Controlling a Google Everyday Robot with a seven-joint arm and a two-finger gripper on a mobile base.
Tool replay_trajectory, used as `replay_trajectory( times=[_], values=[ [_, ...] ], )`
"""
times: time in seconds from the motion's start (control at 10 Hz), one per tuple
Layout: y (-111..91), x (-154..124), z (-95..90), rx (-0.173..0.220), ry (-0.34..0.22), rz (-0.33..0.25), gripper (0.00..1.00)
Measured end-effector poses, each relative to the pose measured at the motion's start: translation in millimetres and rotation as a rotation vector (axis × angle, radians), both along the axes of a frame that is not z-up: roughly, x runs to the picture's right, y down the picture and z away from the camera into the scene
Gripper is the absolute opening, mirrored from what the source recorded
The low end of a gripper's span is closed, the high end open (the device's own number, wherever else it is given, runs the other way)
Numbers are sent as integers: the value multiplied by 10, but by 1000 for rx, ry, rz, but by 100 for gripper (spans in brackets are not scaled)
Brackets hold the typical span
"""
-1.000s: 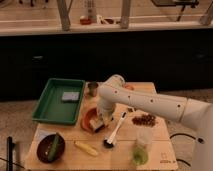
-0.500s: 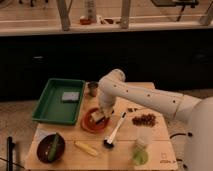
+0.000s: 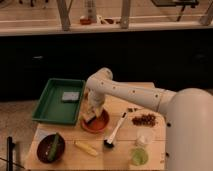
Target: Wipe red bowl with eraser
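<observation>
The red bowl (image 3: 98, 123) sits on the wooden table (image 3: 70, 136), right of the green tray. My gripper (image 3: 90, 115) reaches down over the bowl's left half from the white arm (image 3: 125, 91). A tan eraser (image 3: 89, 119) shows at the gripper's tip, over the bowl. The arm's wrist hides part of the bowl's back rim.
A green tray (image 3: 50, 107) holds a grey-blue block (image 3: 70, 96). A dark bowl (image 3: 50, 148) with a green item sits front left. A yellow banana (image 3: 86, 148), a black-headed brush (image 3: 115, 131), a clear cup (image 3: 145, 138), a green cup (image 3: 139, 156) and brown bits (image 3: 144, 119) lie nearby.
The arm has swung left, bringing the gripper with the eraser over the left part of the red bowl.
</observation>
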State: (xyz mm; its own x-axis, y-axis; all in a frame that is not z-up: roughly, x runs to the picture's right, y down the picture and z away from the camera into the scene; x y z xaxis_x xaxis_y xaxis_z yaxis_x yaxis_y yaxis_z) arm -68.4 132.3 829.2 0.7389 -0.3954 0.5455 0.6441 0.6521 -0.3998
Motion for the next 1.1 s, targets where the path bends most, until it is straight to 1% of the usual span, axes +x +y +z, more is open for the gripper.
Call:
replay_trajectory(
  times=[0.1, 0.2, 0.4, 0.5, 0.6, 0.8, 1.0, 1.1],
  values=[
    [142, -52, -69, -23, -21, -27, 0],
    [217, -96, -134, -29, -37, -35, 0],
    [386, -64, -291, -40, -48, -41, 0],
    [459, 9, -370, -44, -44, -37, 0],
    [485, 150, -425, -42, -26, -21, 0],
    [449, 396, -495, -23, 15, 15, 0],
    [390, 492, -504, -5, 45, 41, 0],
    [304, 556, -455, 12, 64, 57, 0]
  ],
)
